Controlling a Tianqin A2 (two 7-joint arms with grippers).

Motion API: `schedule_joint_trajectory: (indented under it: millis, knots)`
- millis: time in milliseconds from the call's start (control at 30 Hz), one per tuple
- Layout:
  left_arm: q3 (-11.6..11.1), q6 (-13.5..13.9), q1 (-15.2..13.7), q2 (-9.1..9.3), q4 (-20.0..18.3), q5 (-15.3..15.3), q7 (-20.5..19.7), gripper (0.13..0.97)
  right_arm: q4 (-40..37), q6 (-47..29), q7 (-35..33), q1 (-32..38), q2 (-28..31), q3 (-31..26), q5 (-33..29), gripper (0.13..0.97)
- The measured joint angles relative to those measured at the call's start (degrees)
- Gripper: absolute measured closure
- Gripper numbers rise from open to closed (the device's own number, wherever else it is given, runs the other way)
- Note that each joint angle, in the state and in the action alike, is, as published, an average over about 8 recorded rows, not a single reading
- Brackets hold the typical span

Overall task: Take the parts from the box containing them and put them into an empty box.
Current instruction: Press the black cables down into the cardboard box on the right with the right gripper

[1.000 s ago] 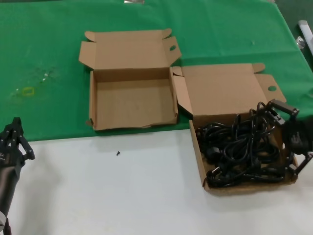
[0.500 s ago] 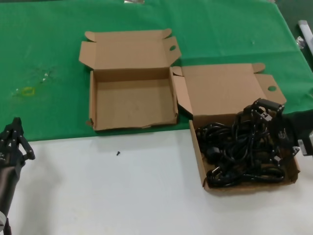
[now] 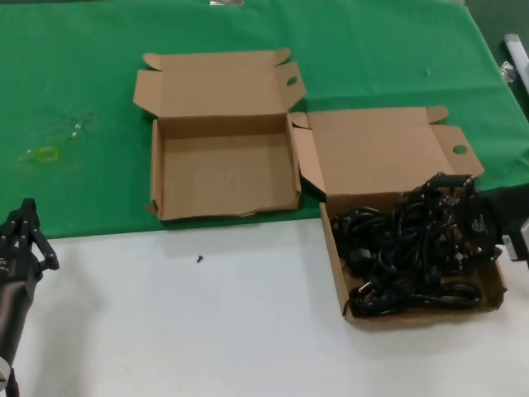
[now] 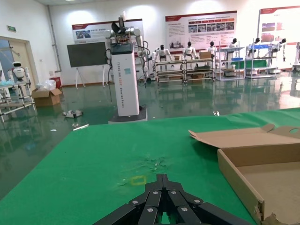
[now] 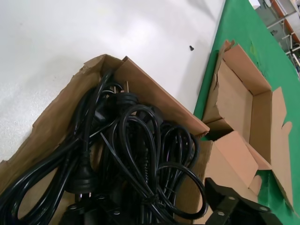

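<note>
Black power cords (image 3: 405,256) lie tangled in the right-hand cardboard box (image 3: 339,269); we see the right gripper (image 3: 459,222) low among them, though whether its fingers grip a cord we cannot tell. Beside it sits the empty box (image 3: 225,169). The left gripper (image 3: 25,236) waits closed, apart.

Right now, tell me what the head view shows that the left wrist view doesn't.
Of the two, only the head view shows the cords piled in the right box, with the right gripper down among them, and a small black screw on the white tabletop. Only the left wrist view shows the hall behind, with a white robot stand. Both show the empty box, the green cloth and the left gripper.
</note>
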Motion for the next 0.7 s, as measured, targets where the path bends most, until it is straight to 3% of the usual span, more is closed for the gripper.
schedule_joint_trajectory:
  millis: [600,700]
  knots:
    - [0.0,0.0,0.0,0.0,0.0,0.0,0.0,0.955,-0.9,0.0,-0.5,-0.1,0.3,0.6,-0.2,0.789]
    - [0.0,0.0,0.0,0.0,0.0,0.0,0.0,0.955,-0.6,0.0,-0.2,-0.3,0.6,0.7,-0.1,0.789]
